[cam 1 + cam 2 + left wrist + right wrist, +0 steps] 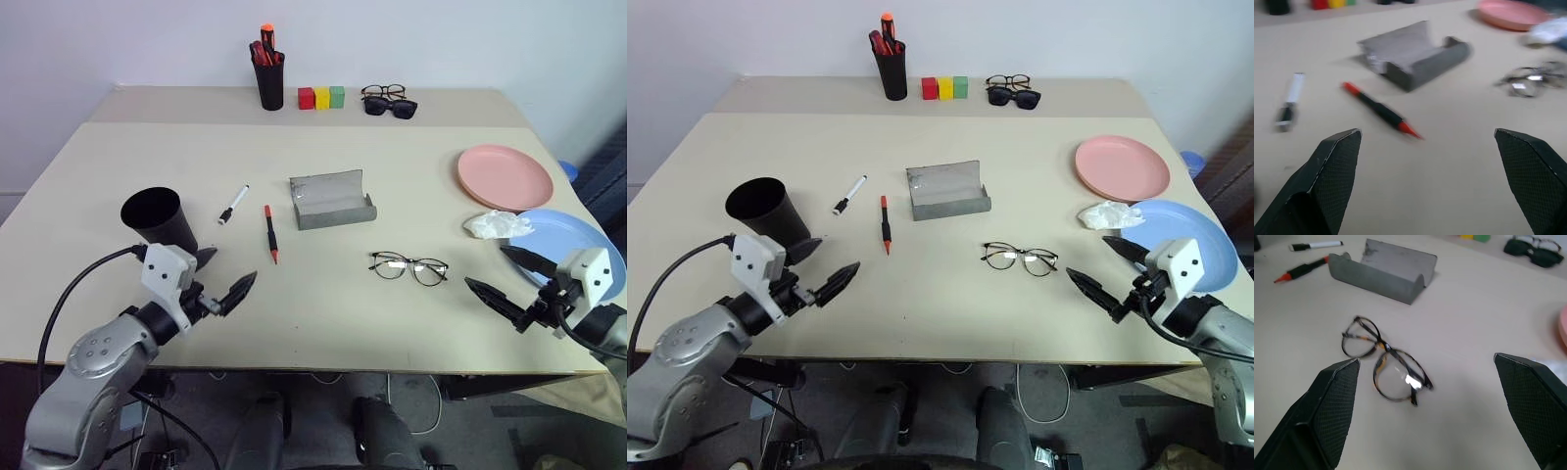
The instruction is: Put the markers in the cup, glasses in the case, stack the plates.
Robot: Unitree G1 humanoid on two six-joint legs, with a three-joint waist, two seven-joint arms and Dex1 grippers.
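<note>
From the head cameras: nothing of the task done yet, by the look of it. White marker [233, 204] and red-ended marker [269, 233] flat on the tabletop, left of centre, just beside each other but apart, both outside the cup [160, 219], which stands upright near the left edge. Case [332, 199] open and empty at the middle of the tabletop. Glasses [409, 266] folded, between the case and the near edge, apart from it. Pink plate [505, 177] by the right edge; blue plate [568, 247] nearer the front right corner, beside the pink one rather than on it, a crumpled white tissue [498, 225] at its rim. All three jobs left: markers, glasses, stacking. Along the far edge, a pen holder [268, 78], coloured blocks [321, 97] and sunglasses [390, 102], no part of the job.

Left gripper [221, 283] low over the near left of the tabletop, just in front of the cup; jaws wide apart, holding nothing. Right gripper [506, 278] near the front right corner, jaws likewise spread and empty.

From the left wrist: fingers [1332, 181] splayed wide, touching nothing, red-ended marker ahead, the case beyond.

From the right wrist: fingers [1327, 416] spread, nothing held, glasses ahead on the tabletop, the case farther on.
</note>
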